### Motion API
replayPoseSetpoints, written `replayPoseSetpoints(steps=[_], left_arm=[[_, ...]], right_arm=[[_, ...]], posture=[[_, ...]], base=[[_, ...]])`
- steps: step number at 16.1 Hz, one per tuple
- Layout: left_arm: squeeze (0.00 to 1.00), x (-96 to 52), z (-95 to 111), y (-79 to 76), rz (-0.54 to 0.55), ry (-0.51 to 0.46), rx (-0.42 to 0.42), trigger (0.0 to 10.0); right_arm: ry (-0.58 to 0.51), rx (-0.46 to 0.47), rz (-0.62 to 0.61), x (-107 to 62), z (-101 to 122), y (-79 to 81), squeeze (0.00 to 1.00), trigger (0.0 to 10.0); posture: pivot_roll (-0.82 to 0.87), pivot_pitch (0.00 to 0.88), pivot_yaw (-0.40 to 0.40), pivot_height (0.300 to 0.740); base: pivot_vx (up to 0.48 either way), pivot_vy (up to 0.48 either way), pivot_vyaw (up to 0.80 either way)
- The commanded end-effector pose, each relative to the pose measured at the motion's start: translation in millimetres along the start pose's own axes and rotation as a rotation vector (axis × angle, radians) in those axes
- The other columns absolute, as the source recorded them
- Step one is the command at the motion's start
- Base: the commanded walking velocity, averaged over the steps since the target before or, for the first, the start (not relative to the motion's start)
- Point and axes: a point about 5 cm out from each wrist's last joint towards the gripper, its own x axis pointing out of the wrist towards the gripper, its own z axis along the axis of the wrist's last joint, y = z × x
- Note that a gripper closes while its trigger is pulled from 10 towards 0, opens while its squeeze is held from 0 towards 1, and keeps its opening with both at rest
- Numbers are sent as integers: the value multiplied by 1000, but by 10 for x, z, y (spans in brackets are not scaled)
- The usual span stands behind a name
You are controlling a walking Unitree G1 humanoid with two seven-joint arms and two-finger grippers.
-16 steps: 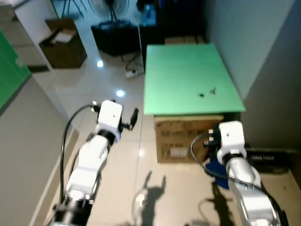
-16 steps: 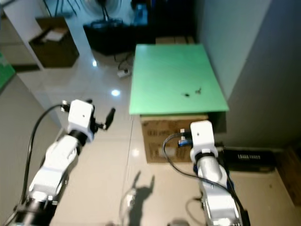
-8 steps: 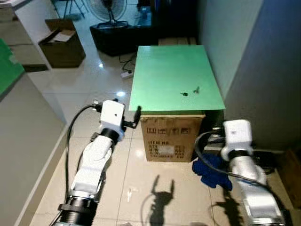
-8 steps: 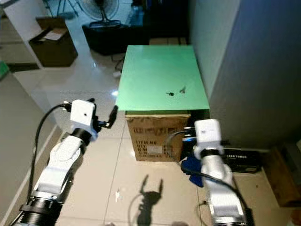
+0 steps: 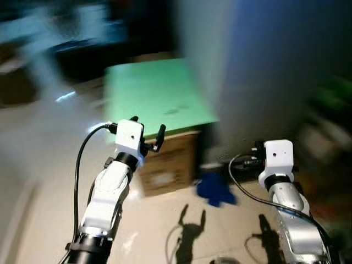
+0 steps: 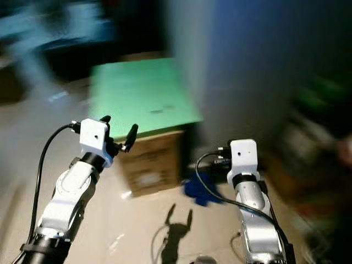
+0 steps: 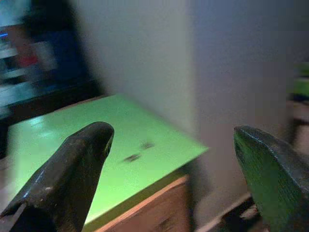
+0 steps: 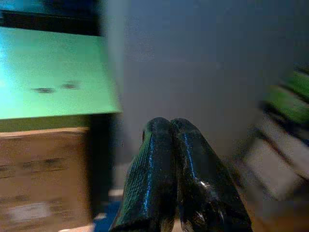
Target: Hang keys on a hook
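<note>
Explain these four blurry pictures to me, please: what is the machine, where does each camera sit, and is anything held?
It is a walking robot with two silver arms. Two pictures come from its head, looking down; blur suggests it is moving. The other two look along each wrist's black fingers. The left gripper is open and empty; the right gripper is shut, with nothing visible in it. Ahead, a green board lies on a cardboard box, with small dark things, too blurred to identify, on it. A blue cloth lies on the floor.

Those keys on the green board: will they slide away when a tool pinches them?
The keys look small, flat and blurred, so probably light and loose. The green board looks smooth, so they may skid. The left tool is open; the right tool is shut.
</note>
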Motion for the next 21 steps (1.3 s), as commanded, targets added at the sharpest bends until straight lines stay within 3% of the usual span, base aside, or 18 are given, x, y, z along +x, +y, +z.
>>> replayPoseSetpoints(steps=[1,12,16,21], left_arm=[[0,9,29,-15,-5,-15,1,10000],[0,26,37,44,15,-17,-4,10000],[0,44,39,11,3,-17,-5,10000],[0,34,18,-8,-2,-10,-6,10000]], right_arm=[[-13,-2,-1,15,24,-28,0,10000],[-31,-48,-16,22,61,-69,0,10000],[-34,-51,-26,18,64,-90,0,10000],[-32,-28,-45,10,61,-119,0,10000]], posture=[[-138,14,76,740],[-152,22,80,740],[-152,21,84,740],[-156,32,88,740]], base=[[315,0,0],[381,0,0],[415,0,767],[416,0,0]])
